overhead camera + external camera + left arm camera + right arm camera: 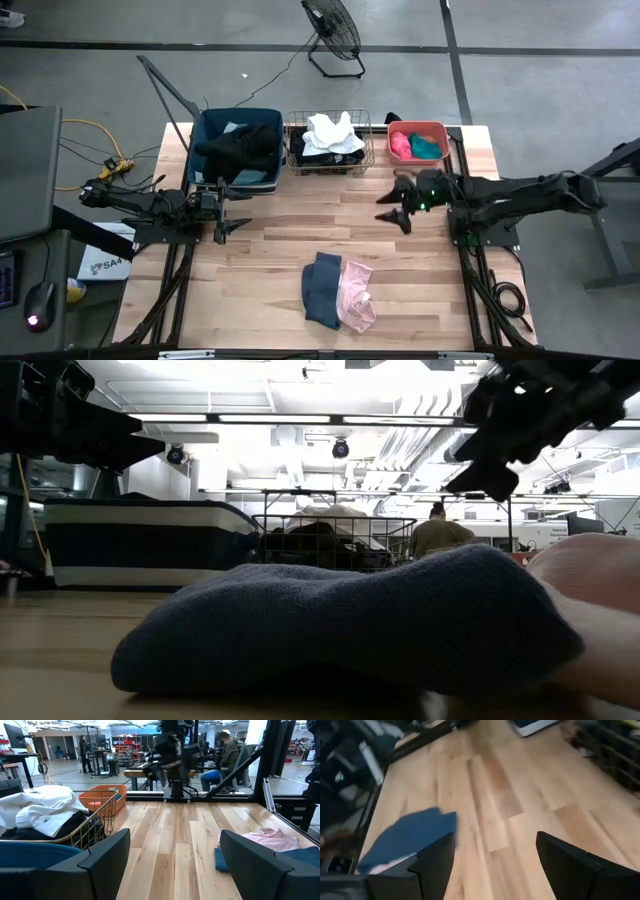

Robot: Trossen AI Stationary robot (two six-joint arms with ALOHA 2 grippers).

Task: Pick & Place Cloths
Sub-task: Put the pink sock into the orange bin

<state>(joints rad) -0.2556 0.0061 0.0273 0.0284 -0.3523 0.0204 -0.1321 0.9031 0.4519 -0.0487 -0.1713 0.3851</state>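
A slate grey-blue cloth (321, 288) and a pale pink cloth (356, 295) lie flat side by side on the table near its near edge; the low view shows the grey-blue one (350, 615) up close. Black cloths fill the blue tub (238, 147), white and black ones the wire basket (331, 138), bright pink and teal ones the coral tub (418, 145). My right gripper (398, 204) hovers open above the table, in front of the coral tub, holding nothing. My left gripper (232, 209) waits open in front of the blue tub.
The three containers stand in a row along the table's far edge. Bare wood (300, 225) lies between the two grippers and the cloths. A fan (333, 30) stands on the floor beyond the table. People sit and stand in the room behind.
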